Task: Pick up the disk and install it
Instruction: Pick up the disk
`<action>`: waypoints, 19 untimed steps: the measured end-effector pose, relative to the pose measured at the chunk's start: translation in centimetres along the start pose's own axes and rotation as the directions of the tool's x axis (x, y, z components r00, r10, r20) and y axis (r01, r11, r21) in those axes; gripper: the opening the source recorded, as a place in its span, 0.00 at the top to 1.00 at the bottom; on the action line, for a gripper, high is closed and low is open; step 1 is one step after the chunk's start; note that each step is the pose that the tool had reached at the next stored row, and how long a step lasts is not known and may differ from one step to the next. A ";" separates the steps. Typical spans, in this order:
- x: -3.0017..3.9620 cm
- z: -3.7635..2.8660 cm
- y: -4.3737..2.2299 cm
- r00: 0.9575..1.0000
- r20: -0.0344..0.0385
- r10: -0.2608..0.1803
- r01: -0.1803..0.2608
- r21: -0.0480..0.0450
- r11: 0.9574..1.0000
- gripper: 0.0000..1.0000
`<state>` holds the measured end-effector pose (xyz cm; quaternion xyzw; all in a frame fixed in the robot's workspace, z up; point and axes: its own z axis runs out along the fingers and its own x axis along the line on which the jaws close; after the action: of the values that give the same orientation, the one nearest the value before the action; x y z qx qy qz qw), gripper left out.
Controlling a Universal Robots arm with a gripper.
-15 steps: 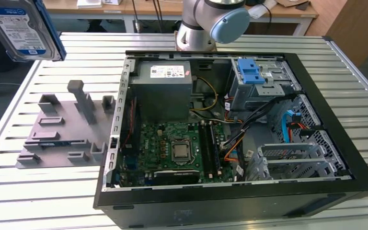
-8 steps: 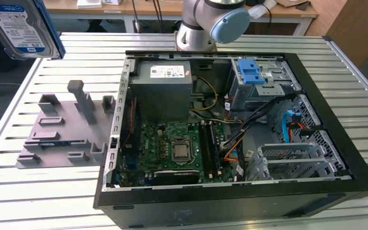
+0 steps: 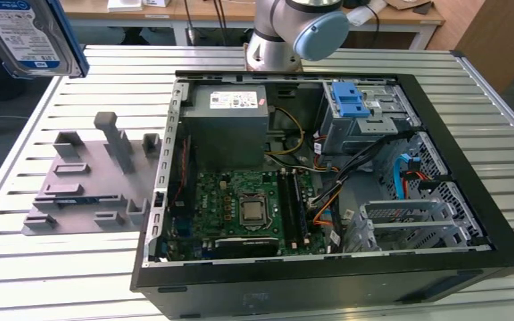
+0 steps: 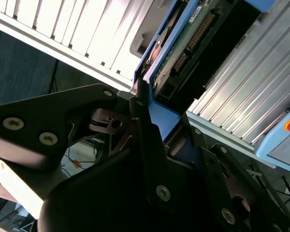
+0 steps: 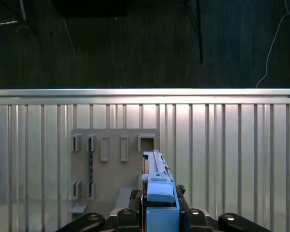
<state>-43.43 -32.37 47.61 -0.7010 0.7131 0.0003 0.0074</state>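
Observation:
The disk (image 3: pixel 21 30), a flat metal drive with a white-and-blue label and blue side rails, hangs high above the table at the exterior view's far left. In both wrist views my gripper (image 5: pixel 159 215) is shut on the disk (image 5: pixel 157 181), with black fingers (image 4: pixel 142 125) clamped on either side of its blue rail. The disk's (image 4: pixel 193 34) green circuit-board face shows in the second wrist view. The grey drive cage with two blue tabs (image 3: pixel 360 107) sits at the back right inside the open computer case (image 3: pixel 328 267).
A grey fixture plate with upright posts and slots (image 3: pixel 96 180) lies on the slatted table left of the case, directly below the held disk (image 5: pixel 113 169). Inside the case are a grey power supply (image 3: pixel 230 120), a motherboard (image 3: pixel 248 207) and loose cables. The arm's base (image 3: pixel 280 40) stands behind.

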 end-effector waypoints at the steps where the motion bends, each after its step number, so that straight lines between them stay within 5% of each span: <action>1: 0.00 -0.11 0.00 1.000 0.000 0.000 0.000 0.000 1.000 0.64; 19: -0.02 -2.00 -0.02 1.000 0.001 0.000 0.000 0.000 1.000 0.64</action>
<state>-43.43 -32.37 49.61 -0.7010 0.7131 0.0006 0.0078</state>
